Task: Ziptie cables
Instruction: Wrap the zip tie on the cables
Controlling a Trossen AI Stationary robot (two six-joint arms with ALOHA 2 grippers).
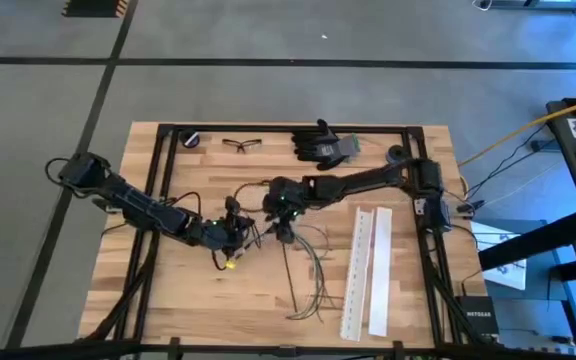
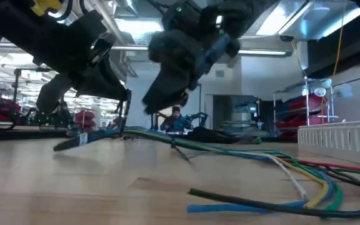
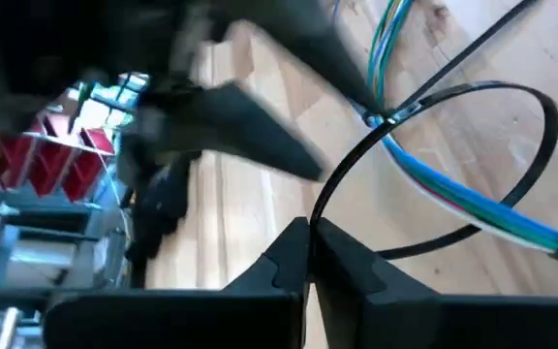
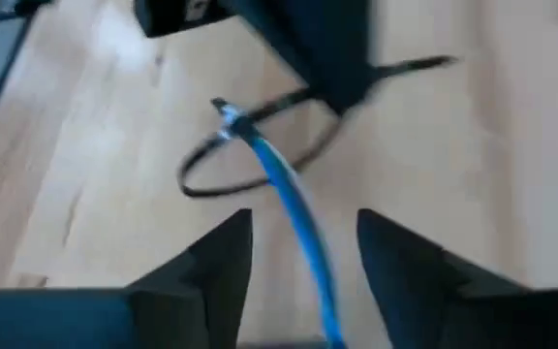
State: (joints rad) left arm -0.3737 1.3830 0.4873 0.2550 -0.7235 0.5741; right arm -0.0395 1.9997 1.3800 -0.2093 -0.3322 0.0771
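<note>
Table (image 1: 168, 300) is carrying everything, wood top with a black frame. 2 arms are meeting near its middle. Left arm (image 1: 133, 205) is reaching in from the left edge, right arm (image 1: 368, 180) from the right edge. 2 white strips (image 1: 368, 270) are lying side by side on the right half, well apart from the grippers. Black glove (image 1: 323, 143) is sitting at the far edge, glasses (image 1: 241, 144) just beside it.

Cables (image 1: 313, 275) are lying mid-table, running from the grippers toward the near edge and fanning out loose there; in the low view the coloured ends (image 2: 292, 181) are resting flat on the wood.

Left gripper (image 3: 310, 242) is clenched, fingers pressed together on the ziptie (image 3: 473, 155) tail. The ziptie is forming a wide loop around the cable bundle, not tight.

Right gripper (image 4: 303, 242) is released, fingers spread, hovering over the blue cable (image 4: 294, 204) where the loop is circling it, gripping nothing.
</note>
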